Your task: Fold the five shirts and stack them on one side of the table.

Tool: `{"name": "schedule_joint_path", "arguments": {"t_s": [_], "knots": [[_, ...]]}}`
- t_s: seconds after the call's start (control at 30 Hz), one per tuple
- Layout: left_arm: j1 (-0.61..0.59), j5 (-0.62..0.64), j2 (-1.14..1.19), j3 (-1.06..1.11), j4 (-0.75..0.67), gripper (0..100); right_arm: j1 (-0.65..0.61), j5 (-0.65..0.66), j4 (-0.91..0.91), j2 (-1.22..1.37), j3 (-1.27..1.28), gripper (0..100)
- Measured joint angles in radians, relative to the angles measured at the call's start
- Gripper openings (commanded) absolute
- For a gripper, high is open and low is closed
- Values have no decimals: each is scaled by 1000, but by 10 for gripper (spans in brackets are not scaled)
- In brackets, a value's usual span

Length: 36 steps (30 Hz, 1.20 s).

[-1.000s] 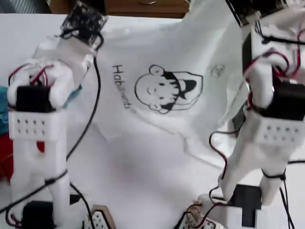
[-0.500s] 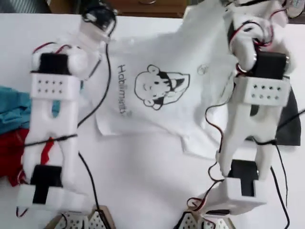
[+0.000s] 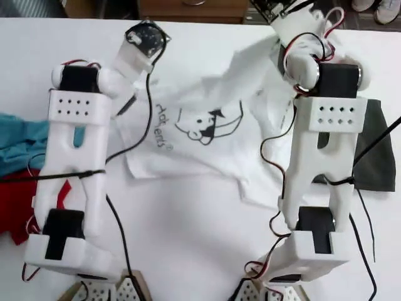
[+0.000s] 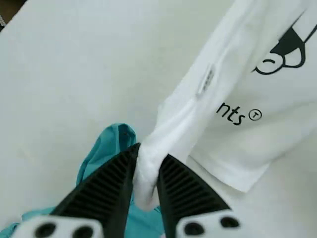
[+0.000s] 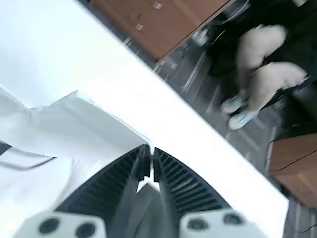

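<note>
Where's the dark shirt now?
High view: the dark shirt lies at the table's right side, partly under the right arm, beside the white shirt.

Overhead, 2 wrist close-ups; shirt [image 3: 207, 150] shared

4 shirts on 1 surface [image 3: 188, 251]: 1 white shirt [image 3: 207, 144] between the 2 claws, 1 teal shirt [image 3: 19, 141] and 1 red shirt [image 3: 15, 210] near the left claw [image 4: 147, 158], 1 dark shirt [image 3: 376, 157] near the right claw [image 5: 147, 156]. 2 arms.
</note>
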Motion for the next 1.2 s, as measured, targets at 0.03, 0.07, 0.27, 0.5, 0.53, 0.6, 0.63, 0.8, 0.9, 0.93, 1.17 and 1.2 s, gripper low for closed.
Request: {"name": "schedule_joint_path", "arguments": {"t_s": [0.03,0.07,0.27,0.5,0.53,0.6,0.63,0.8,0.9,0.93,1.17,1.2], "knots": [[0,0,0,0,18,21,0,0,37,0,0,21],[2,0,0,0,37,21,0,0,72,0,0,21],[6,-5,0,12,118,21,0,0,241,0,26,21],[6,-5,0,129,138,21,60,5,259,-3,249,21],[6,-5,0,146,138,21,69,18,259,-6,287,21],[6,-5,0,178,138,21,83,57,259,-20,356,21],[6,-5,0,195,138,21,83,72,259,-41,394,21],[41,-5,0,267,138,21,81,137,236,-199,565,21],[123,-5,0,318,137,21,81,175,199,-299,701,21],[149,-5,0,333,137,21,86,183,186,-328,753,21],[195,-5,-2,405,120,21,149,245,-9,-497,1138,21],[190,-5,-2,413,114,21,152,253,-40,-514,1188,21]]}}
